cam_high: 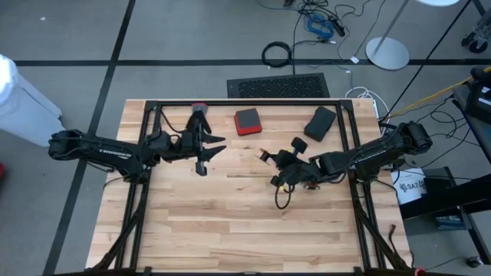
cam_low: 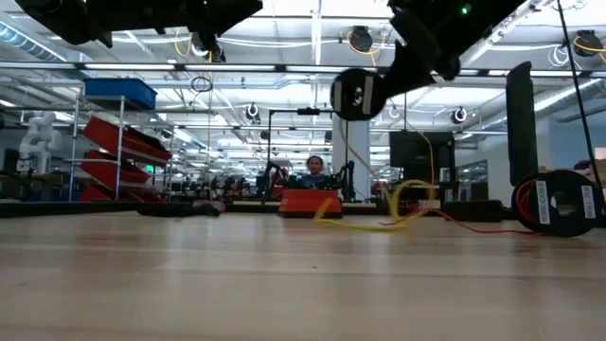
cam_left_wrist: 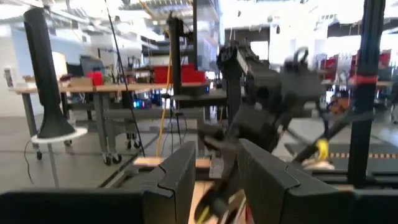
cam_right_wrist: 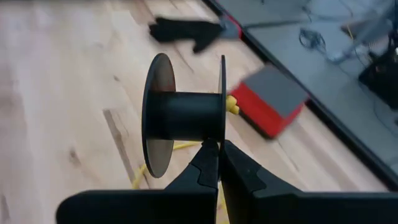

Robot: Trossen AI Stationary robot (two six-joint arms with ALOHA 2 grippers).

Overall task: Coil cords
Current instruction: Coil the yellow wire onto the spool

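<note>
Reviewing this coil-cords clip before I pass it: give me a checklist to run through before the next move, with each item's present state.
1. Right gripper shut on the black spool flange: ok.
2. Spool lifted clear of the table, per the low view: ok.
3. Yellow cord wound on the spool: not ok; core looks bare, cord lies loose on the table.
4. Cord end fixed to the spool: cannot tell.
5. Left gripper free to assist: ok; open, nothing between its fingers.
6. Red box away from the cord: ok.
</note>
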